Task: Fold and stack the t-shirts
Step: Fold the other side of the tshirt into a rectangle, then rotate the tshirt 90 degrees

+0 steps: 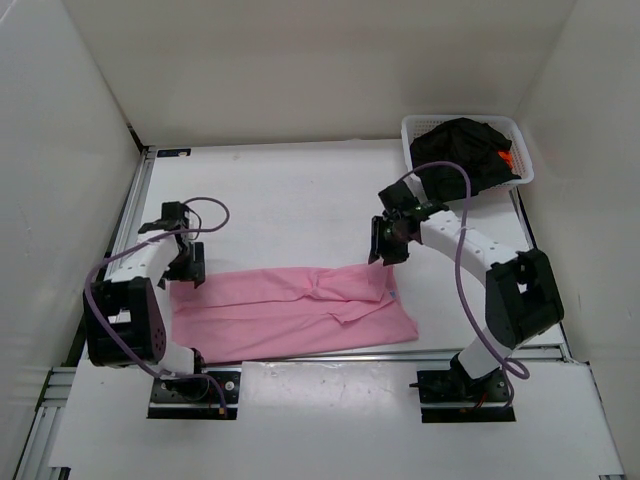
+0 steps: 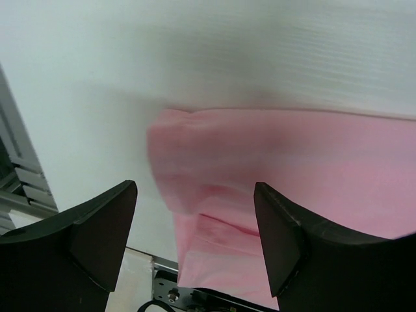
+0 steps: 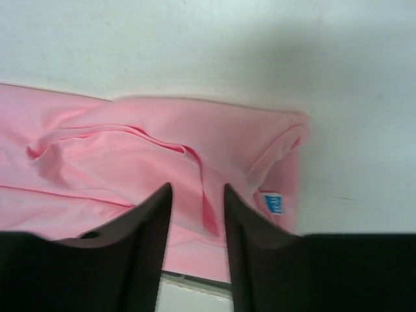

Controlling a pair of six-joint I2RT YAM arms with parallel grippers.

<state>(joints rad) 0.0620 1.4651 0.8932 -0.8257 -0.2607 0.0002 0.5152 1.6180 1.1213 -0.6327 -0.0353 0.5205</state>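
Top external shows table (image 1: 300, 190) bare beyond pink t-shirt's (image 1: 290, 315) far edge.

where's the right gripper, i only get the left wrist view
observer: The right gripper hangs over the pink shirt's far right corner, jaws apart.
operator: where are the other shirts
observer: The black shirt fills the basket at the far right corner of the table, and a bit of the orange shirt peeks out on its right side.
operator: which end is the neck
observer: I can't tell that for sure, but a blue tag shows at the pink shirt's right end, just right of the right gripper.
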